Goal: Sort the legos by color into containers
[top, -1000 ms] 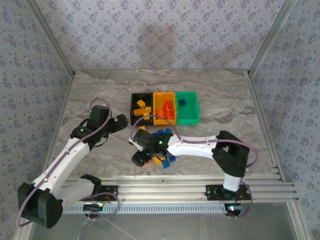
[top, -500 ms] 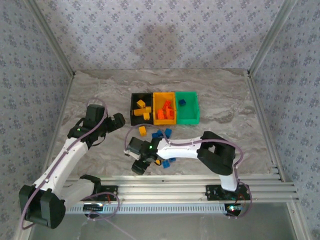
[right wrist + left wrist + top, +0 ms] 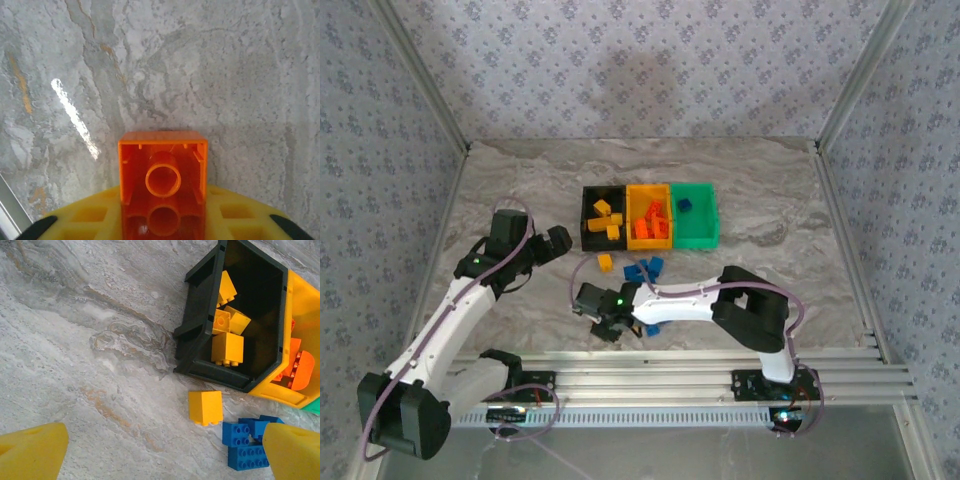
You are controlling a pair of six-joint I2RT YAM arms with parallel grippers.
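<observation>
Left wrist: yellow legos [image 3: 227, 347] inside black bin [image 3: 199, 315]

The counter [image 3: 770, 190] is showing grey marbled veining, carrying a black bin [image 3: 585, 215], yellow-orange bin [image 3: 650, 243] and green bin [image 3: 698, 240]; an orange brick [image 3: 162, 185] is showing at lower centre.
</observation>
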